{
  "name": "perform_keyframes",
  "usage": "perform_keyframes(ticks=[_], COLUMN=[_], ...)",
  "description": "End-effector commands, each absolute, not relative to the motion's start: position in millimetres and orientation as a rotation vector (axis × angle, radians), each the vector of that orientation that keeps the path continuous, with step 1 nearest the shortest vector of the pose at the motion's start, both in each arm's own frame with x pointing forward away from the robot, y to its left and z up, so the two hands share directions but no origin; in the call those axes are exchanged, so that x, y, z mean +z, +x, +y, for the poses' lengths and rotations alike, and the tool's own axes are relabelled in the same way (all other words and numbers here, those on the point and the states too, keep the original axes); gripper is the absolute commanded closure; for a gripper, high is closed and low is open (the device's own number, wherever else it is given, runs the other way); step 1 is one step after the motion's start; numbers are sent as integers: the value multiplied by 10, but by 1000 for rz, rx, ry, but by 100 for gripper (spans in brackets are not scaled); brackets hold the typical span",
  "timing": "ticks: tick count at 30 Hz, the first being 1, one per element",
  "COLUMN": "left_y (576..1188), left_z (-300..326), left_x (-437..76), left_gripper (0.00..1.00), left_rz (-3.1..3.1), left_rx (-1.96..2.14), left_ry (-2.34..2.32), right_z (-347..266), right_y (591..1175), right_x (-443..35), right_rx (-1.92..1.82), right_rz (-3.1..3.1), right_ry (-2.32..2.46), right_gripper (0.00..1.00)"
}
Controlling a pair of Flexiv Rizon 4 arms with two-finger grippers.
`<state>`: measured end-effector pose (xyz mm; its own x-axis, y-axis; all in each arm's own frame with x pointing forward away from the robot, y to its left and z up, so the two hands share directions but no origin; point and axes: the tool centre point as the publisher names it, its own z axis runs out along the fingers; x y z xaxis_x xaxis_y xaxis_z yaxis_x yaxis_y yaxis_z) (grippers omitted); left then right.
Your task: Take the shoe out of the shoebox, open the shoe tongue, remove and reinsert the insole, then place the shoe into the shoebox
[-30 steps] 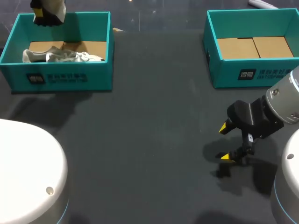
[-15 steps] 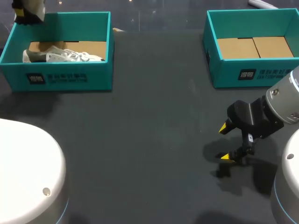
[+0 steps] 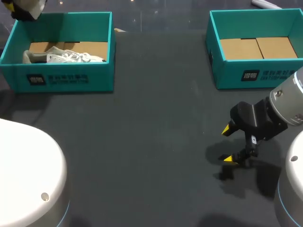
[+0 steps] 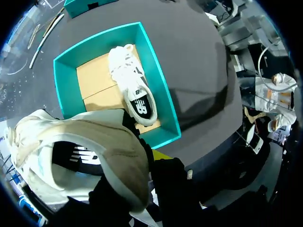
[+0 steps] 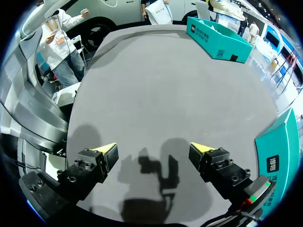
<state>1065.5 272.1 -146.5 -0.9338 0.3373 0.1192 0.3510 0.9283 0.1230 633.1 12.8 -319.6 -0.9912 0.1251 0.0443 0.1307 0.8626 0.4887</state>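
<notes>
The left teal shoebox [image 3: 61, 80] at the table's far left holds one white sneaker [image 3: 64, 57] standing upright on its sole. My left gripper [image 3: 21, 7] is up past the box's far left corner, shut on a second, cream-coloured shoe [image 4: 80, 156]. The left wrist view looks down over that held shoe at the shoebox [image 4: 163, 106] and the sneaker [image 4: 132, 92] inside it; one yellow fingertip [image 4: 160, 154] shows beside the held shoe. My right gripper [image 3: 228, 144] hangs open and empty just over the table at the near right, its fingers [image 5: 106, 152] spread wide over bare surface.
A second teal box [image 3: 255, 75] with a cardboard floor stands at the far right. The white domes of my arm bases [image 3: 28, 175] fill the near corners. The dark table [image 3: 156, 118] lies between the two boxes.
My left gripper, with the cream shoe in it, has sunk a little and moved left from above the box's back wall to beyond its far left corner. The right arm has kept still.
</notes>
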Motion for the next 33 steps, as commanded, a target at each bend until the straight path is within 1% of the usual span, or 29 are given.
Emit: perform_keyframes(ticks=[1,13,19,24,26,33], left_y=[10616,10616,10793,10891,10895,10895], left_z=[2895,2895,3047,3138,3176,3176], left_x=[-1449,-1449,-1452,-1462,-1440,-1440], left_gripper=[100,100,100,100,100,100], left_rz=[-2964,-2964,-2830,-2677,-2616,-2616], left_rx=[-165,-165,-312,-270,-210,-210], left_ry=[-839,-839,-1171,-1461,-1666,-1666], right_z=[131,131,131,131,131,131], right_y=[6314,6314,6314,6314,6314,6314], right_x=[-3192,-3192,-3192,-3192,-3192,-3192], right_rx=[-790,-790,-790,-790,-790,-790], right_rz=[-3024,-3024,-3024,-3024,-3024,-3024], right_ry=[-210,-210,-210,-210,-210,-210], right_gripper=[0,0,0,0,0,0])
